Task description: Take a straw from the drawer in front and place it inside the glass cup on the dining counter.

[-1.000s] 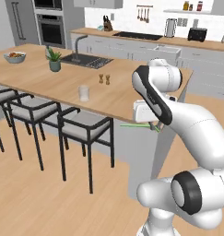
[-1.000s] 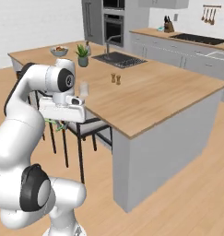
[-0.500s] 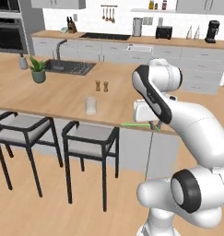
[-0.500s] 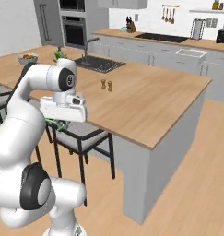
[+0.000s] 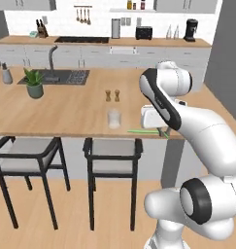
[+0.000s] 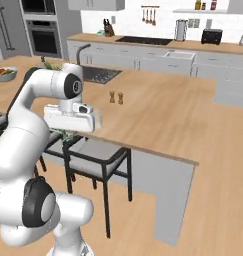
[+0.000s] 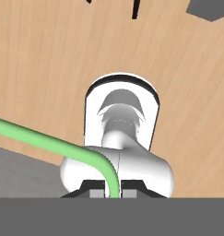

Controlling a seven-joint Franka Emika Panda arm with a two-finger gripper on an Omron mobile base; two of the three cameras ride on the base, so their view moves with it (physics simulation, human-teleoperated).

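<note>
The first part of the task appears to be done: the straw (image 5: 144, 131) is already held by the gripper (image 5: 163, 132), whose jaws are closed narrowly on one end of it. In the left base view the thin green stick is seen a little right of the middle of the frame, lying almost level and pointing to the left from the gripper, just at the near edge of the dining counter (image 5: 66, 109). In the hand view the same straw (image 7: 53, 146) runs from the left edge down to the bottom centre, where it is pinched between the finger tips. The glass cup (image 5: 113, 118) stands upright on the wooden top, near the centre of the left base view, just left of and a little above the free end of the straw; nothing is seen inside it. Behind it, higher in the frame, the two brown shakers (image 5: 112, 95) are placed, and a potted plant (image 5: 34, 83) is found at the upper left. What is left, by this judgement, is to carry the straw over the cup, to tilt it upright, and to release it inside. The straw is not yet touching the cup.
</note>
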